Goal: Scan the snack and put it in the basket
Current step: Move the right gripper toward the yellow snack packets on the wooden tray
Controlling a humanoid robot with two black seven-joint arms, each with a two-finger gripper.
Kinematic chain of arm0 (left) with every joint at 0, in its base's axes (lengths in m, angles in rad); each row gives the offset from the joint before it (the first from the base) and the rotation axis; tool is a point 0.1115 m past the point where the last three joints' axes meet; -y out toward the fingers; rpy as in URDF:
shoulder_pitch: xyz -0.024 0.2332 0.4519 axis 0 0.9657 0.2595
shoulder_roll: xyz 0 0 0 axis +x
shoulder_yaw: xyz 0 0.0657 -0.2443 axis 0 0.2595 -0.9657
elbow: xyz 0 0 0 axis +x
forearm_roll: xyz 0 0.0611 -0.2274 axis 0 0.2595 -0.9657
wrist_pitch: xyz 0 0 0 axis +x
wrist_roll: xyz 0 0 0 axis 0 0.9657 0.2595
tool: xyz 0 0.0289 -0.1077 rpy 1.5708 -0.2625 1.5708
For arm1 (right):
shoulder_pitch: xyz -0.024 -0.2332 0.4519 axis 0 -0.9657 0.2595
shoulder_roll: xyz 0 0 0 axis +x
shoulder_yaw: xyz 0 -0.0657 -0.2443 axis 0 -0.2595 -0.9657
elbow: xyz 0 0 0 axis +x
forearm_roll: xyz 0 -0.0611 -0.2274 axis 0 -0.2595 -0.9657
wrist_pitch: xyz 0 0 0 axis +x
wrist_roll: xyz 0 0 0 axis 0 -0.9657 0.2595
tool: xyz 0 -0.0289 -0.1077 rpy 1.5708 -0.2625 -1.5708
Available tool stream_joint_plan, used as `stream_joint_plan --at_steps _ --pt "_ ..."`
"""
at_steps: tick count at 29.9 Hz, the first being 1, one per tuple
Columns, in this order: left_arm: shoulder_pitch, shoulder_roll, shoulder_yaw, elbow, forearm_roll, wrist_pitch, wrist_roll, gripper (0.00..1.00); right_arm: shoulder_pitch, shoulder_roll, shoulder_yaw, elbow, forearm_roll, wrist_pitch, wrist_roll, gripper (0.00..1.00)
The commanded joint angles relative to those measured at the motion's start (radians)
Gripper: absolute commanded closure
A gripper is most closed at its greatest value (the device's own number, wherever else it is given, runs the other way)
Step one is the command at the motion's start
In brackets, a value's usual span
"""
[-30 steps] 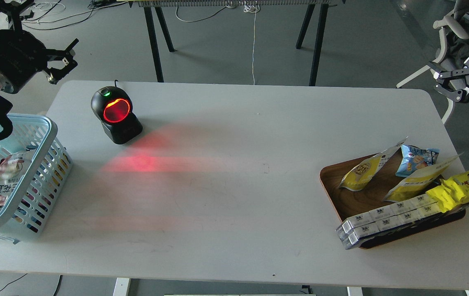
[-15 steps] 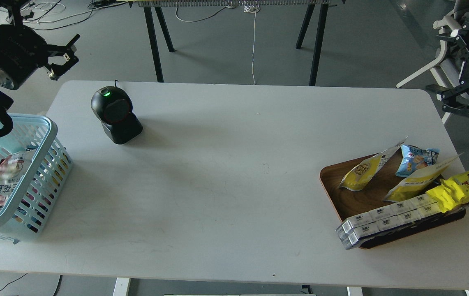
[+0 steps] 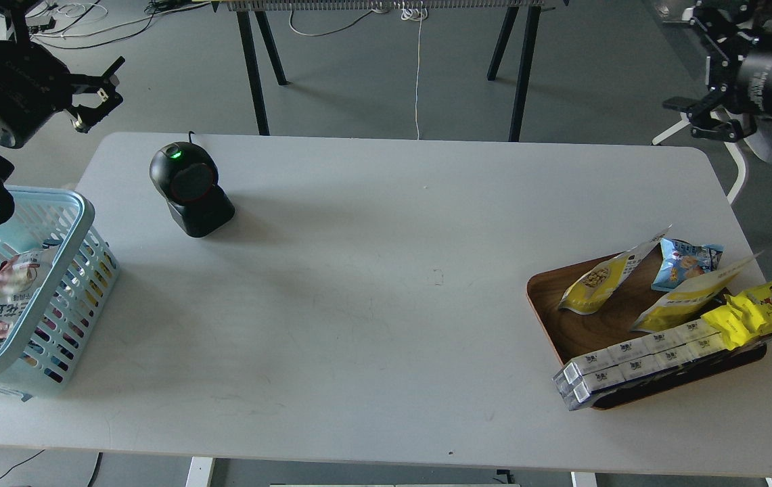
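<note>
The snack (image 3: 594, 283), a yellow pouch with a bean picture and a white top, leans at the left of a brown wooden tray (image 3: 599, 330) at the table's right. The light blue basket (image 3: 80, 226) stands at the table's left edge and holds a red-and-white packet (image 3: 5, 294). My left gripper (image 3: 99, 95) is open and empty, held above the floor beyond the table's far left corner, behind the basket. My right gripper (image 3: 695, 64) is open and empty, high at the far right beyond the table, well away from the snack.
A black barcode scanner (image 3: 189, 186) with a green light stands at the table's back left. The tray also holds a blue packet (image 3: 687, 264), a second yellow pouch (image 3: 687, 294), bright yellow cartoon-face packets (image 3: 764, 304) and white boxes (image 3: 636, 362). Table legs stand behind.
The scanner's red light has gone off. My right gripper has moved left and farther back. My left gripper has lifted slightly and stays open.
</note>
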Motion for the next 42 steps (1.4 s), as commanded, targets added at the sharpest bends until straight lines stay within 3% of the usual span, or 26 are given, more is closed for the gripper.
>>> stream_joint_plan --at_steps 1,10,17,25,42 --pt "-0.001 0.002 0.000 0.000 0.000 0.002 0.000 0.00 0.184 0.083 -0.172 0.037 0.015 0.000 -0.004 0.01" --pt "0.000 0.003 -0.002 -0.001 0.000 0.001 0.000 0.00 0.526 0.087 -0.528 0.346 0.035 -0.020 -0.076 0.01" --pt "0.002 0.007 -0.002 0.000 0.000 -0.001 0.000 0.00 0.571 0.068 -0.712 0.426 0.107 -0.114 -0.119 0.03" --pt "0.002 0.007 -0.002 -0.001 0.000 -0.001 0.000 0.00 0.488 0.073 -0.696 0.424 0.195 -0.216 -0.117 0.05" --pt "0.002 0.007 -0.002 -0.001 0.000 -0.001 0.000 0.00 0.209 0.111 -0.472 0.410 0.221 -0.336 -0.116 0.10"
